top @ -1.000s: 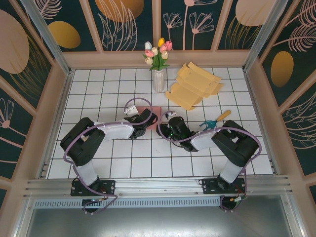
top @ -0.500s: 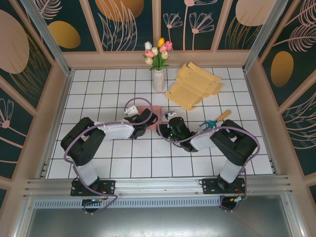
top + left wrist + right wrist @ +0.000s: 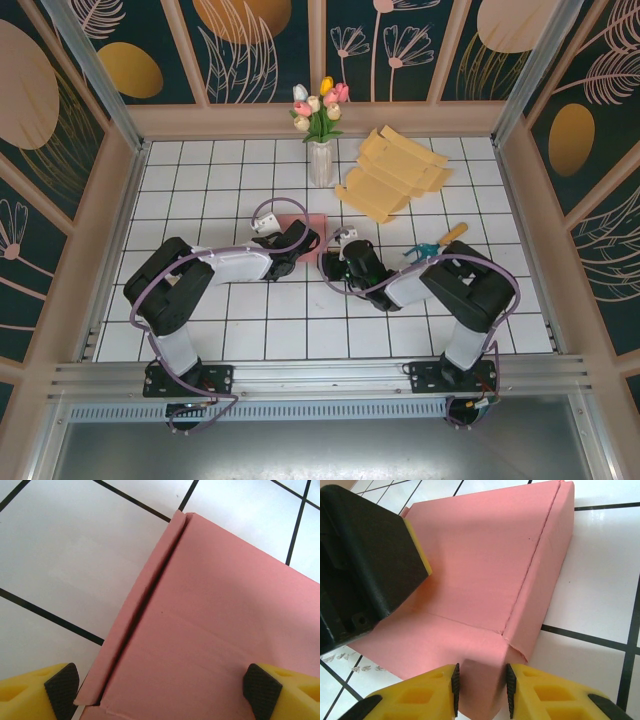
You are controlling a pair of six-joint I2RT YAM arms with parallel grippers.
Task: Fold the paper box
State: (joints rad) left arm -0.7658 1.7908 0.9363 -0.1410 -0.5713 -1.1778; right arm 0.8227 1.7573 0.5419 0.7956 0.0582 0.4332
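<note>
Two claws work the pink paper box (image 3: 485, 565), which lies on the white tiled table (image 3: 200, 180) between my arms. My right claw (image 3: 482, 692) is clamped on its near corner flap; my left claw (image 3: 160, 692) stands wide apart over the panel. I judge the crease wants a square, gentle press. My right wrist view shows the pinch; overhead, the arms cover it.

A white, black-gridded tabletop (image 3: 200, 170) sits boxed in by dark floral wall panels (image 3: 420, 40) framed in pale wood.
</note>
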